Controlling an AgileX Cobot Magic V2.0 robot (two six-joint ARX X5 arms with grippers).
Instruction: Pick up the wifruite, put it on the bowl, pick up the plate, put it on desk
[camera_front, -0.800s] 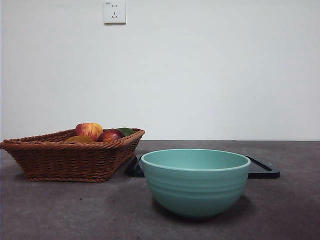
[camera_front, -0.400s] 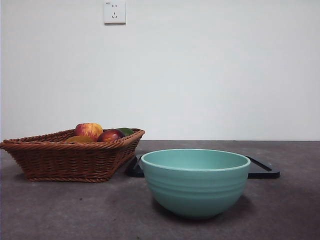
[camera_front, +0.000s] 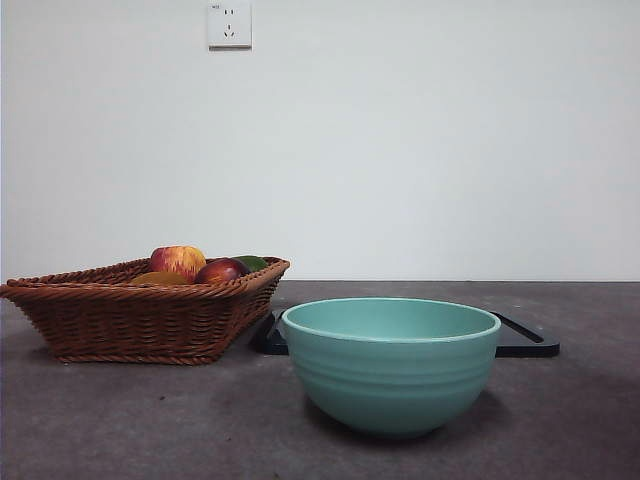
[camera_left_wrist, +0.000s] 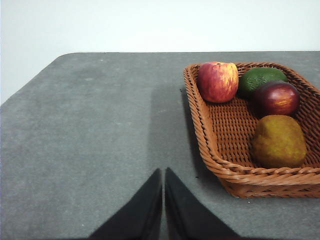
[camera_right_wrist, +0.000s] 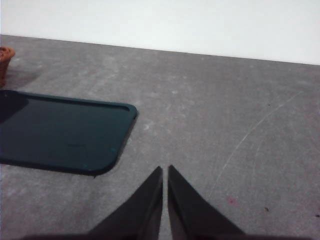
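The ochre-brown wifruite lies in a wicker basket, at the corner nearest my left gripper; in the front view only its top peeks over the rim. The mint-green bowl stands near the front of the desk. Behind it lies a flat dark plate, also seen in the right wrist view. My left gripper is shut above bare desk beside the basket. My right gripper is shut above the desk near the plate's corner. Neither arm shows in the front view.
The basket stands at the left and also holds a red-yellow apple, a dark red fruit and a green fruit. A white wall with a socket runs behind the desk.
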